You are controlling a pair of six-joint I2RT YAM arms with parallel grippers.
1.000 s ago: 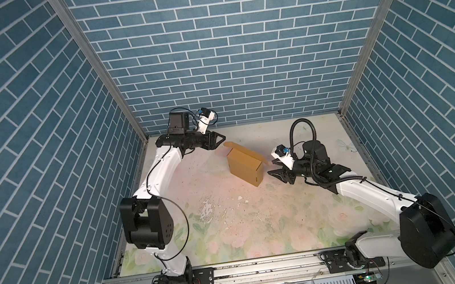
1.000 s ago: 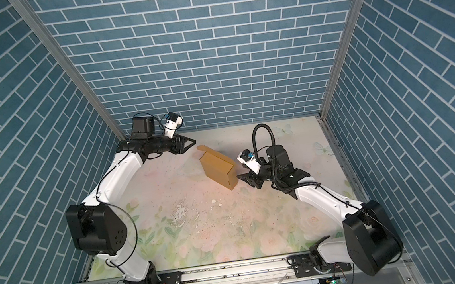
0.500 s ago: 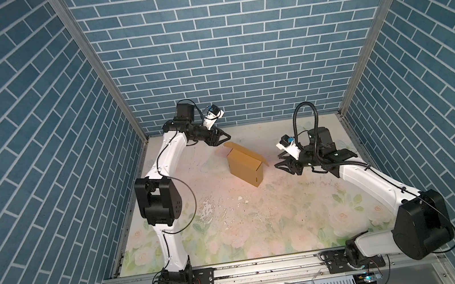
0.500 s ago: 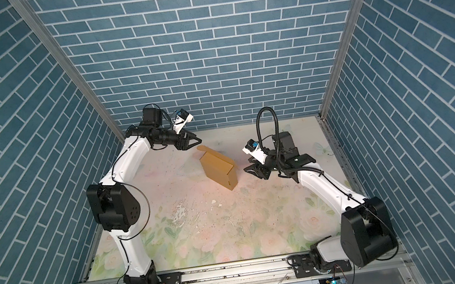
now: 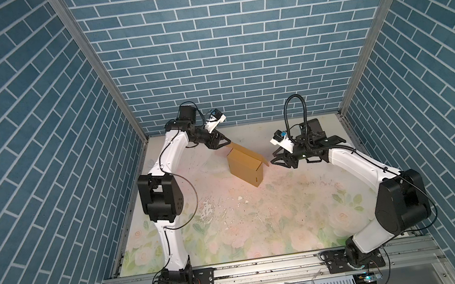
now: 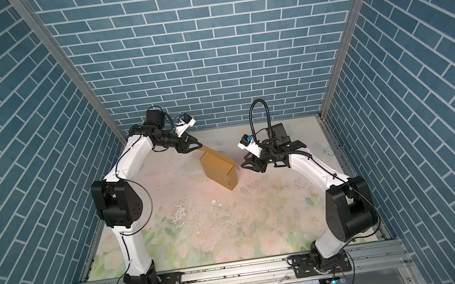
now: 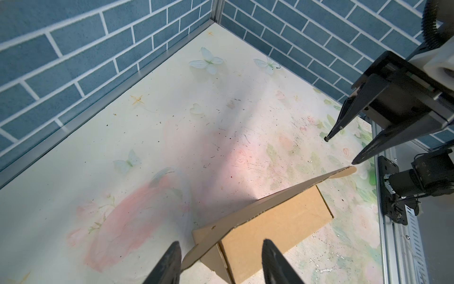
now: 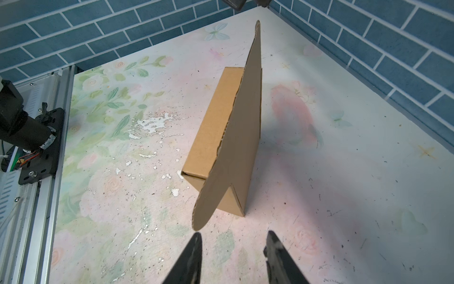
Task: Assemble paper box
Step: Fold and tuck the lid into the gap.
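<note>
Hovering half-spread, the black-fingered left gripper (image 7: 221, 260) is clamping nothing; one finger (image 7: 169, 263) is sitting just beside the rounded corner of the raised lid flap (image 7: 270, 204), contact unclear. The black right gripper (image 8: 234, 255) is also hanging spread and empty, just short of the flap's other tip. Between them, the plain tan cardboard paper box (image 5: 245, 164) is standing folded-up on the pale floral tabletop (image 5: 260, 219), toward the back.
</note>
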